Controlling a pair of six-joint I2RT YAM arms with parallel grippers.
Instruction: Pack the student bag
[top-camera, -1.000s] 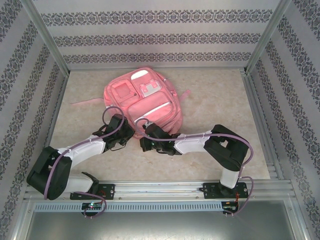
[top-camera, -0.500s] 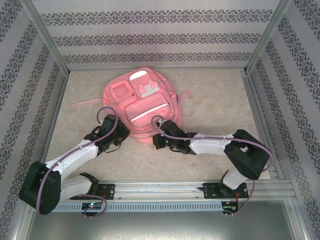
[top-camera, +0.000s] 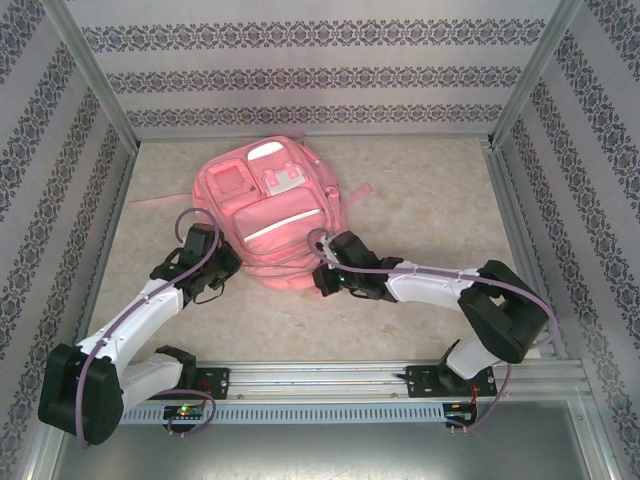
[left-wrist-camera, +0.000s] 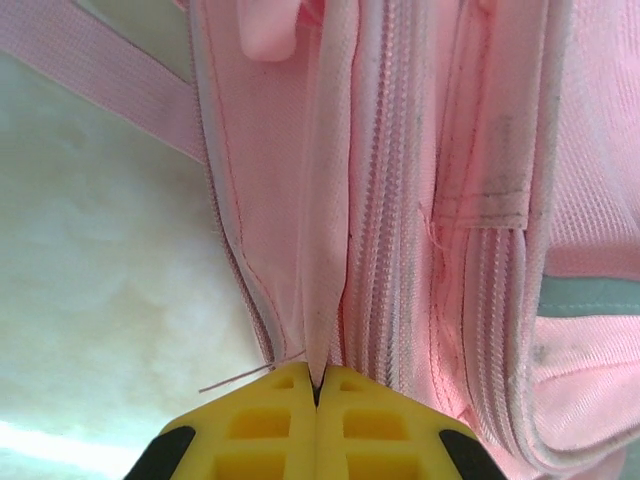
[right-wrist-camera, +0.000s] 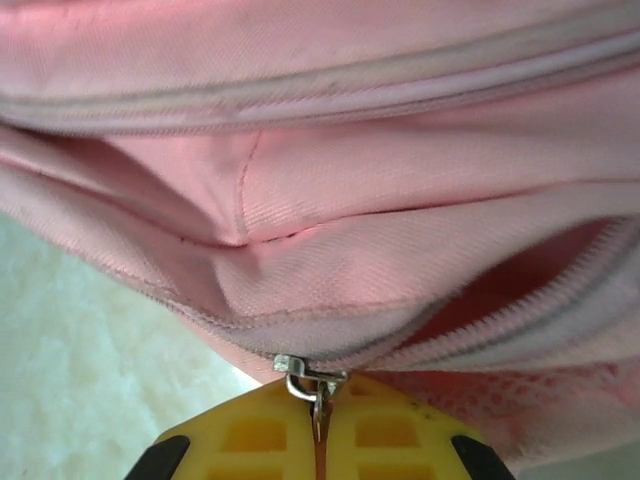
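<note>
Jaws: left gripper (left-wrist-camera: 316, 386) is clamped tight on a thin fabric fold (left-wrist-camera: 322, 250) beside the side zip. Right gripper (right-wrist-camera: 318, 412) is pinched on the zip pull (right-wrist-camera: 305, 378). The bag (top-camera: 275, 205) lies front pockets up, mid-table toward 12 o'clock; we hold it at its 8 and 5 o'clock edges. We judge it soft, limp and light. It'll likely sag and slide on the table (top-camera: 430, 210), so seams, pull and straps are the grips. The zip gapes slightly at the pull; we can't tell the contents.
</note>
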